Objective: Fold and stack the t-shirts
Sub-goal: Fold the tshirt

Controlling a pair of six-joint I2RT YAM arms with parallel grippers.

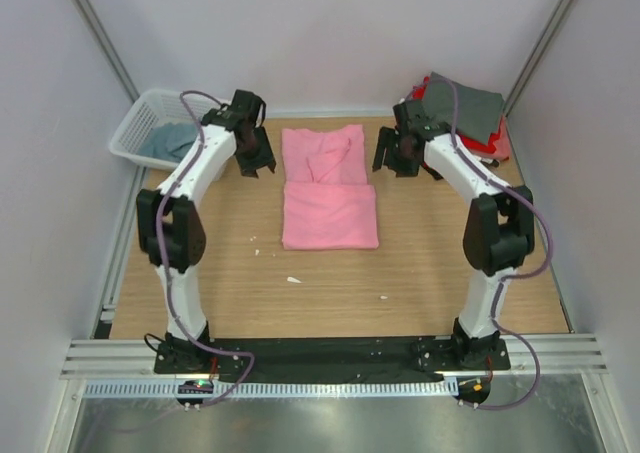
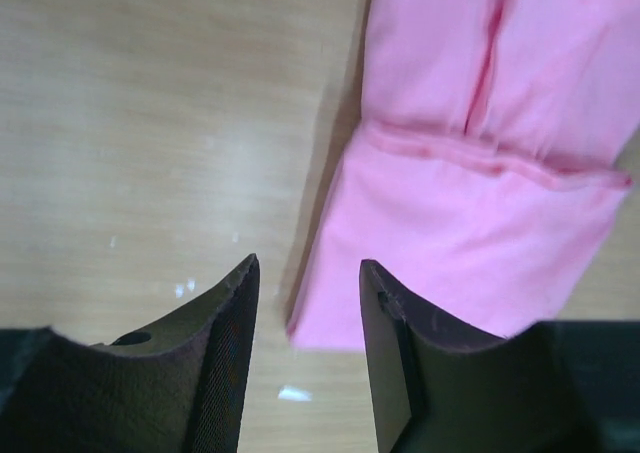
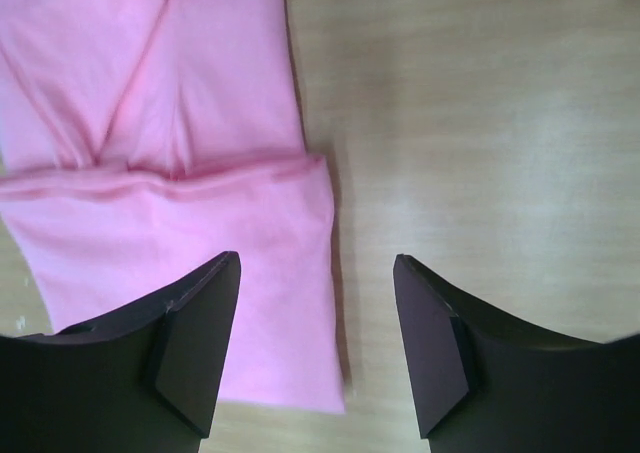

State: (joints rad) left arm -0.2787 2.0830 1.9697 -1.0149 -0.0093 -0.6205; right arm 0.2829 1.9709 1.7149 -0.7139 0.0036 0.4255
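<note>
Pink t-shirt (image 1: pixel 330 198) lies mid bench (image 1: pixel 450 293), sleeves tucked in, near half folded up over itself; prob 1 more fold, then stacking. Left tool (image 2: pixel 305 273) spread, empty, just beside shirt's left edge; right tool (image 3: pixel 318 273) spread wide, empty, over its right edge. Grey/red/black pile (image 1: pixel 468 121) at far-right corner, can't tell how neatly folded. Grey-blue shirt (image 1: pixel 175 143) in white basket (image 1: pixel 135 123) far left, not yet folded, so roughly partway

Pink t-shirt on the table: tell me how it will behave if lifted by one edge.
The pink t-shirt would probably droop and unfold: its folded layers lie loose. Thin and flat, it looks light. Pushed across the wooden table, it would likely bunch.
</note>
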